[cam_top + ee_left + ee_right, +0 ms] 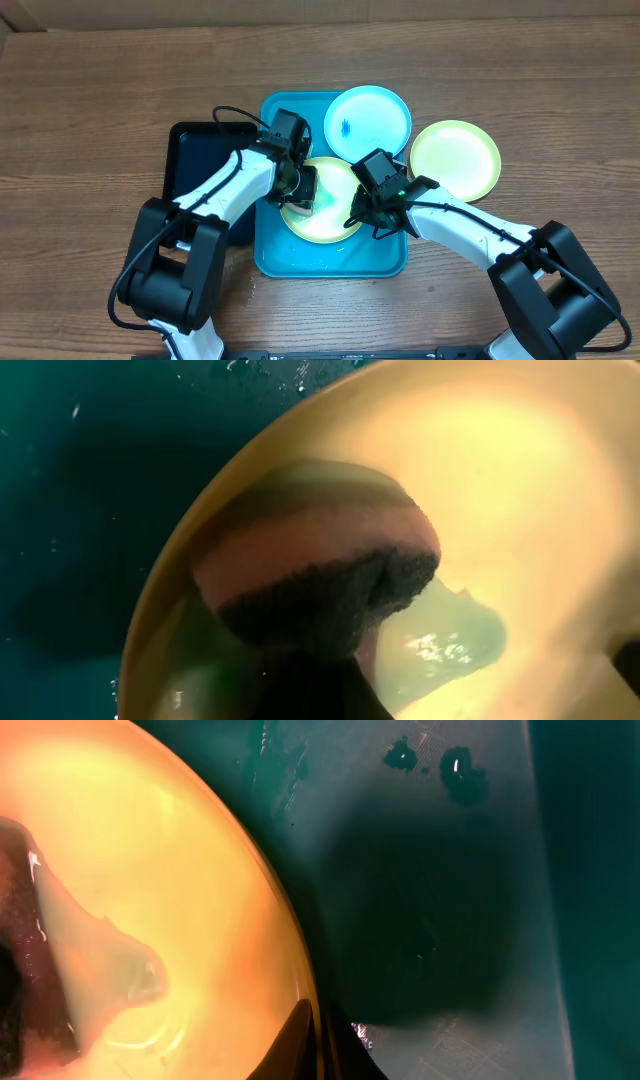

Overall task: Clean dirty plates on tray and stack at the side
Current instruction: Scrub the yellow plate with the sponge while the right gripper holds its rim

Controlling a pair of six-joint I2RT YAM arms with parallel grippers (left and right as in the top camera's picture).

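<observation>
A yellow-green plate (325,215) lies in the turquoise tray (330,262). My left gripper (303,192) is shut on a pink sponge with a dark scouring face (315,575), which presses on the plate (500,490) beside a small pool of water. My right gripper (358,215) is shut on the plate's right rim; its dark fingertips (300,1045) pinch the edge of the plate (150,850) over the wet tray (450,870). The light blue plate (368,120), with a blue smudge, rests on the tray's far right corner. Another yellow-green plate (455,160) lies on the table to the right.
A black rectangular tray (198,165) lies left of the turquoise one, partly under my left arm. The wooden table (90,120) spreads around both trays. Water droplets (460,770) dot the tray floor.
</observation>
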